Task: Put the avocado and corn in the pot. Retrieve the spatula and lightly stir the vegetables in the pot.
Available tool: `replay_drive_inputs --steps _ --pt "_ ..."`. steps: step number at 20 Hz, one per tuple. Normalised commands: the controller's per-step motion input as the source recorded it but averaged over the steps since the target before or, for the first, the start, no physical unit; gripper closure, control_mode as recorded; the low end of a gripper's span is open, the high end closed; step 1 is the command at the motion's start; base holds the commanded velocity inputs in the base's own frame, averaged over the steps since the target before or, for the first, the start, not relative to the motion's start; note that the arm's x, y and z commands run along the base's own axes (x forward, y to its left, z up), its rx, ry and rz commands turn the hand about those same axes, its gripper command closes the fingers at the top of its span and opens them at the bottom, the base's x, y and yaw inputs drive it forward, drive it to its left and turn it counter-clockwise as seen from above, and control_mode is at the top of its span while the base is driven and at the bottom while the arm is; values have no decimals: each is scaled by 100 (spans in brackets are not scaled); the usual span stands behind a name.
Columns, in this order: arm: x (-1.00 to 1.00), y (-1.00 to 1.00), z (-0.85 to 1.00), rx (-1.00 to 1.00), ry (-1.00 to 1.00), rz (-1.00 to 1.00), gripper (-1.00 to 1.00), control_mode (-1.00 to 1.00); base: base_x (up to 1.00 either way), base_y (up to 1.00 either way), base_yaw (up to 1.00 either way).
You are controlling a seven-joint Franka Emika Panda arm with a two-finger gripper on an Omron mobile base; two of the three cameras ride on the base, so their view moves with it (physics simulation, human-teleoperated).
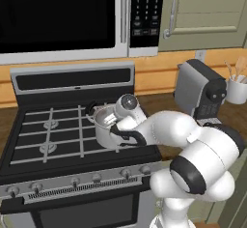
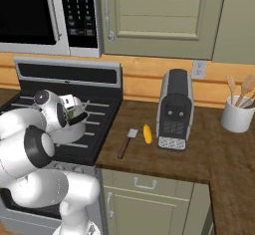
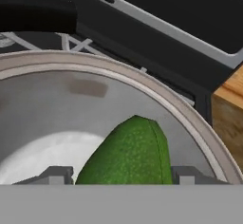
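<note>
One item in hand: gripper (image 3: 121, 178) over the pot (image 3: 190, 118) mouth on the stove (image 1: 53, 140), avocado (image 3: 128, 154) between its fingertips, jaws closed on it. Corn (image 2: 147, 134) and spatula (image 2: 126, 143) lie side by side on the counter (image 2: 199, 164), well apart from the hand.
</note>
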Motion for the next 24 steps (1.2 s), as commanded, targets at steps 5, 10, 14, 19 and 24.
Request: replay_drive_inputs --steps 5,10,14,19,24 --pt "0 0 34 0 0 0 -100 -100 0 0 0" --pt "-68 -1 78 0 0 -1 -100 -100 0 0 0" --pt "-100 -20 42 2 0 -10 -100 -100 0 0 0" --pt "-99 -74 45 8 5 -18 -100 -100 0 0 0" --pt "-74 -100 20 12 7 -18 -100 -100 0 0 0"
